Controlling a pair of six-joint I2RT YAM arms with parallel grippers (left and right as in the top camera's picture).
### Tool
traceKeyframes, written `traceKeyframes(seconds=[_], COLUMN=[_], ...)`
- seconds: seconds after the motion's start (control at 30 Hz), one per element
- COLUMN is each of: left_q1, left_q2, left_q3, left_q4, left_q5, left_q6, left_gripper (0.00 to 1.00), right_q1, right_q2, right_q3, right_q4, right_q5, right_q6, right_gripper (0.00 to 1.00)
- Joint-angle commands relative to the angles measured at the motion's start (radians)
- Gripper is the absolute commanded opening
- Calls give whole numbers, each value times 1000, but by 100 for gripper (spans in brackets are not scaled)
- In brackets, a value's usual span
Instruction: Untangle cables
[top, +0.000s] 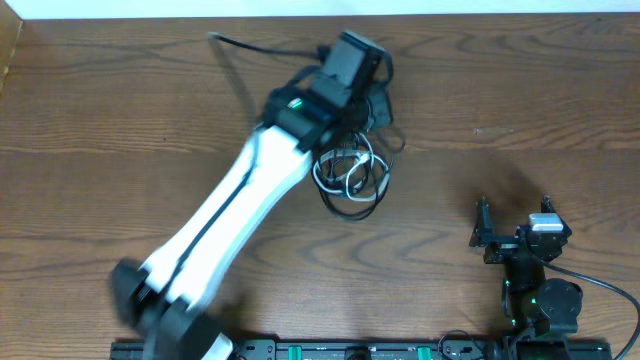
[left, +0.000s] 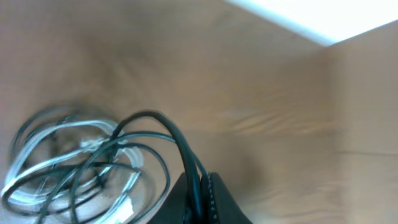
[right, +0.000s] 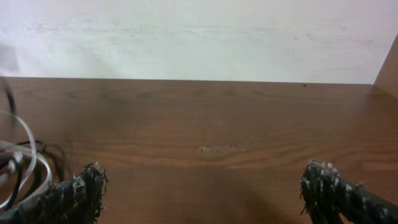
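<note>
Surface: brown wood-grain table (top: 120, 120), with a pale wall strip along its far edge.

Overhead, left arm: the white-shelled left arm (top: 230, 220) reaches diagonally from the near-left edge to the far middle of the table.

Overhead, left gripper: the left gripper (top: 362, 60) sits over the far side of the cable tangle. Its jaws are hidden under its own housing in this view.

Overhead, cable tangle: the cable tangle (top: 350, 175) is a heap of loops at mid-table, partly under the left wrist. White cable (top: 325, 178) coils inside it, and black cable (top: 350, 212) loops around the near side. The left arm's own black cable runs out to the far left and loops back to the arm.

Overhead, right gripper: the right gripper (top: 514, 210) is at the near right, well apart from the tangle.

Left wrist, grip: the picture is blurred. The fingers (left: 217, 199) are pressed together and pinch black cable. Two black strands rise from the pinch, arch over to the left, and drop into the heap.

Left wrist, heap: white coils lie at the lower left, interlaced with black loops.

Right wrist, grip: the textured fingers (right: 74, 193) are spread wide at the lower corners, with bare table between them.

Right wrist, cables: a white loop and black strands show at the left edge, near one finger. The finger is not touching them.

Right wrist, background: a white wall (right: 199, 37) stands beyond the table edge.
</note>
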Motion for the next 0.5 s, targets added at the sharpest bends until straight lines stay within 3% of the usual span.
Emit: traceKeyframes(seconds=[0.0,0.2,0.47], left_q1=[-7,0,0], left_q2=[-148,-243,-209], left_q3=[35,35,34], left_q4=[83,126,-67], left_q5=[-10,-42,-249], left_q6=[39,99,147], left_gripper=[7,8,7], right_q1=[12,12,12], right_q2=[-6,-6,-6], right_q3=[-2,-2,-2], right_q4=[-5,-5,-5], right_q5=[-2,-2,-2], right_q6=[14,14,14], right_gripper=[99,99,99])
